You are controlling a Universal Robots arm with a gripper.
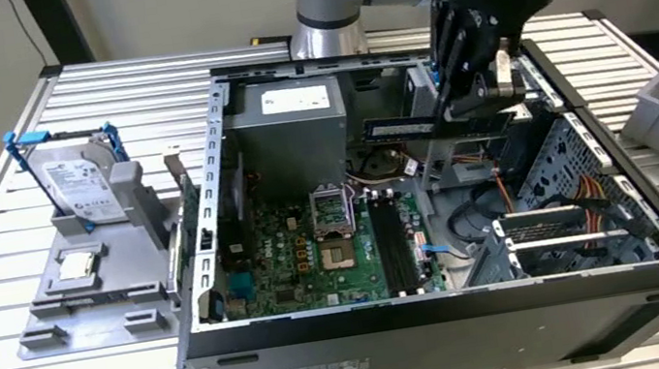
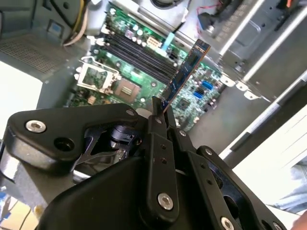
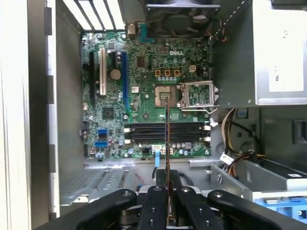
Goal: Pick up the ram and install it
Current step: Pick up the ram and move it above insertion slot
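The pick-up is done: the end effector [image 1: 477,108] is pinched on the ram [image 1: 406,126] and holds it in the air over the open case [image 1: 453,308]. In both wrist views its two fingers are pressed against the stick's flat faces, near the middle, and the rest of the stick juts out past the fingertips. Installing is left to do. The ram touches nothing but the fingers. The slots [image 3: 165,132] on the motherboard [image 3: 115,110] lie well below the end effector and look empty. In the first wrist view the stick is seen edge-on and crosses the slots, so I judge it is not yet lined up with any of them.

The ram [image 2: 184,72] is a thin, narrow, long board. Its face is dark blue-green with small black chips, and one long edge looks yellowish. It appears straight and undamaged. A hard drive [image 1: 84,187] stands on the bench [image 1: 6,292] outside the case, well away from the end effector.
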